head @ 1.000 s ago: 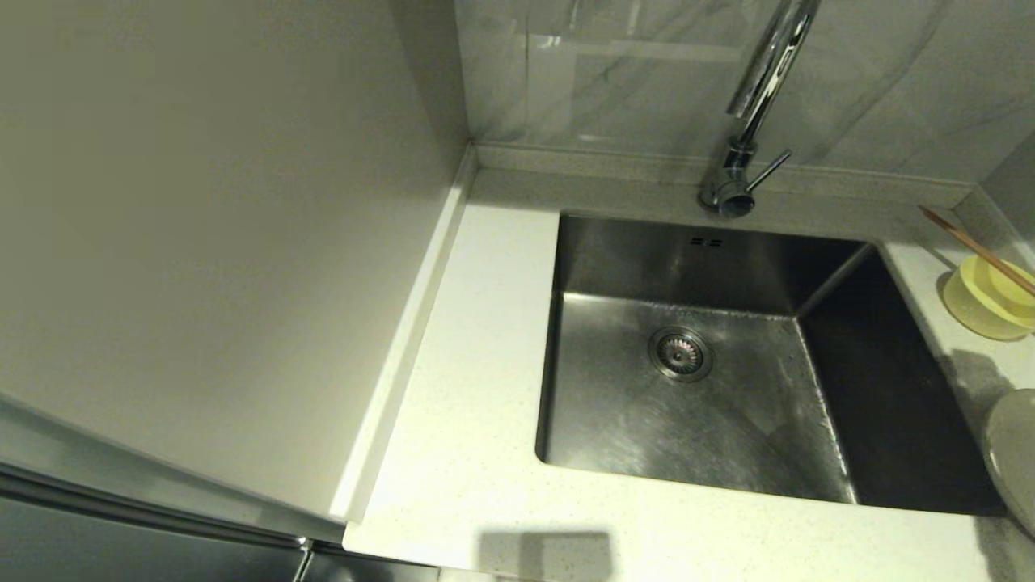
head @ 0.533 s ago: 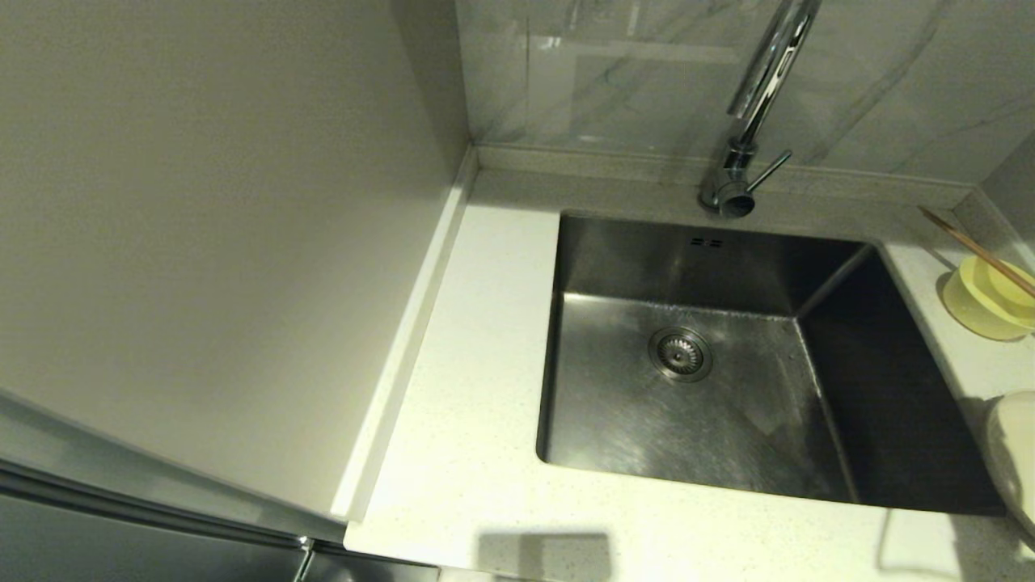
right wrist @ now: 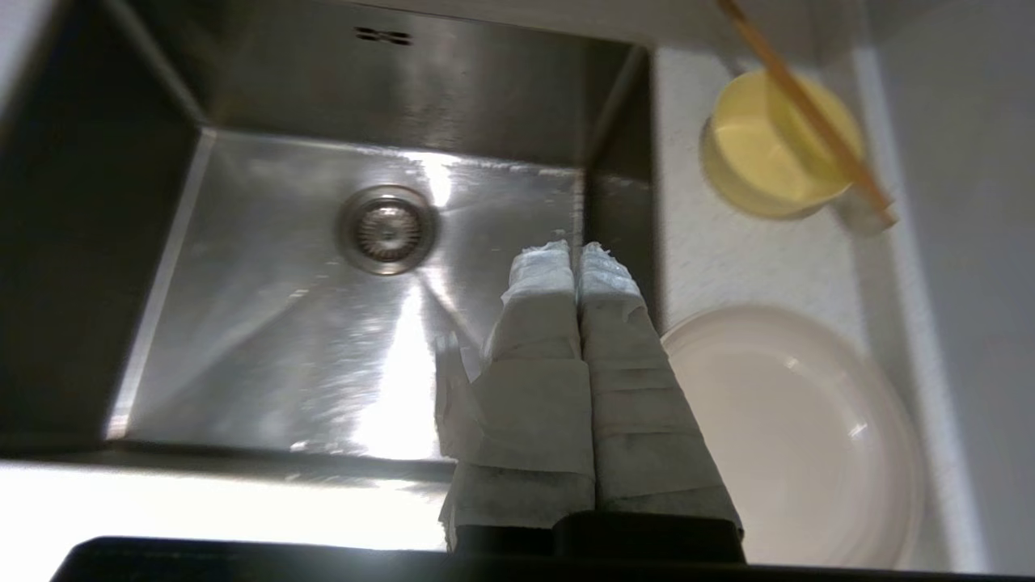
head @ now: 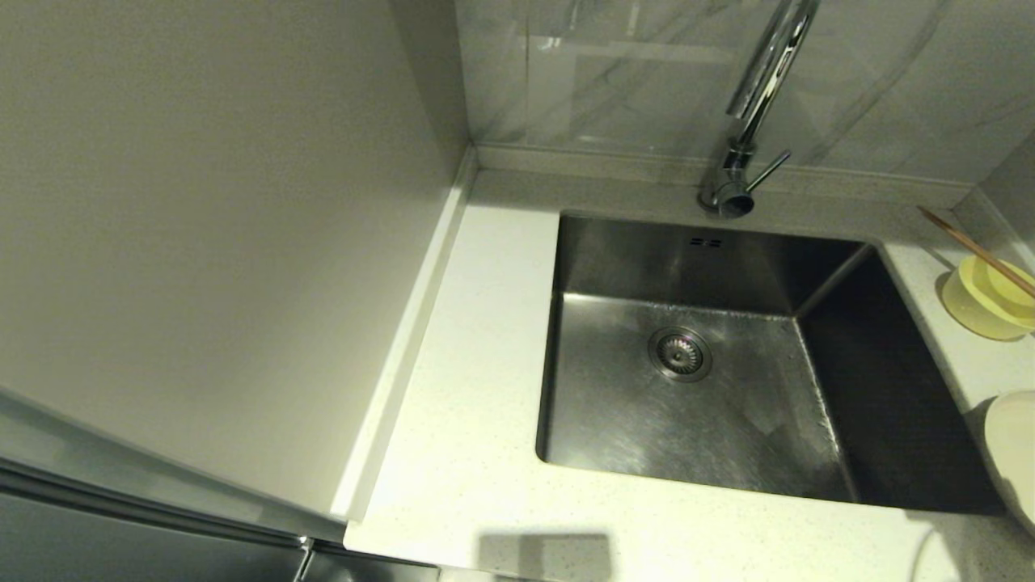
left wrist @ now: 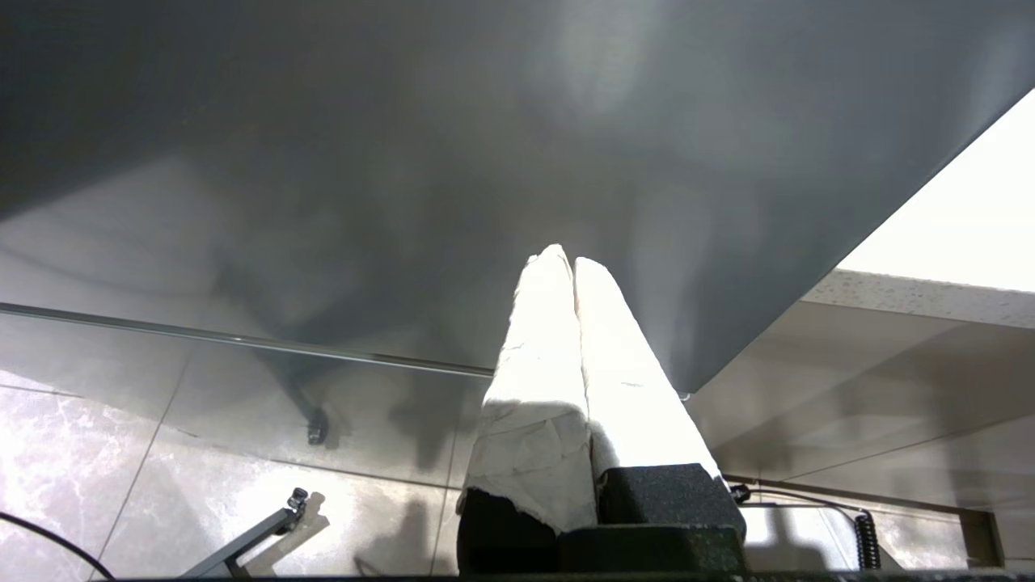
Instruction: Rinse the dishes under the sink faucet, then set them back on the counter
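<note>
Right gripper hangs above the near right part of the sink, its two taped fingers pressed together and holding nothing. It does not appear in the head view.

Nearest to it lies the plate, flat on the counter just beside the sink's right edge. In the wrist view the plate's rim passes close alongside the fingers, on the side away from the drain. Being round, it offers no preferred axis; any point of the rim nearest the gripper would serve.

Farther back on the same strip of counter stands the bowl, upright, well apart from the plate. The chopsticks rest across its top. Their long axis runs diagonally, from the back toward the side wall, one end overhanging the bowl.

Beyond, the faucet stands behind the sink's back edge, its lever pointing to the right. No water is seen running.

Left gripper is low by the cabinet front, above counter level, fingers together and empty.

Judgement: all three dishes lie to the right of the sink, so the right arm is plainly the nearer, and the plate is its closest target.
</note>
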Controlling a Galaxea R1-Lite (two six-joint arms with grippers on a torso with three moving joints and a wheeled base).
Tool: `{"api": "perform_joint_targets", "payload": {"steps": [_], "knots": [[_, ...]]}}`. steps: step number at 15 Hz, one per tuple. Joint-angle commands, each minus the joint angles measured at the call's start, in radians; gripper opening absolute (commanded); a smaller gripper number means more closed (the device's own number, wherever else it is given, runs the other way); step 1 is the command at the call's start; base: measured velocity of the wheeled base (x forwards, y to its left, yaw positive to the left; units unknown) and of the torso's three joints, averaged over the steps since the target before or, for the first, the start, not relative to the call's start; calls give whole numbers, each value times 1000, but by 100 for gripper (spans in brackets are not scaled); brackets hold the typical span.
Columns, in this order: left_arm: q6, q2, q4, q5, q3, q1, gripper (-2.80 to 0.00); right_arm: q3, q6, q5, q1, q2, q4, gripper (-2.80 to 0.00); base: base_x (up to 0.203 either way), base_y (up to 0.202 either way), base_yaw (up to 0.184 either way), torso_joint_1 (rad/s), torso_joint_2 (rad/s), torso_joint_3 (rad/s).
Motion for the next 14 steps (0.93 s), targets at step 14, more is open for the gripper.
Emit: {"api": "perform_joint_targets", "payload": {"steps": [14], "knots": [[-1, -2, 0, 0, 0, 0, -280, 454, 67, -19, 82, -657, 230, -280, 0, 0, 0, 0, 0, 0]]}}
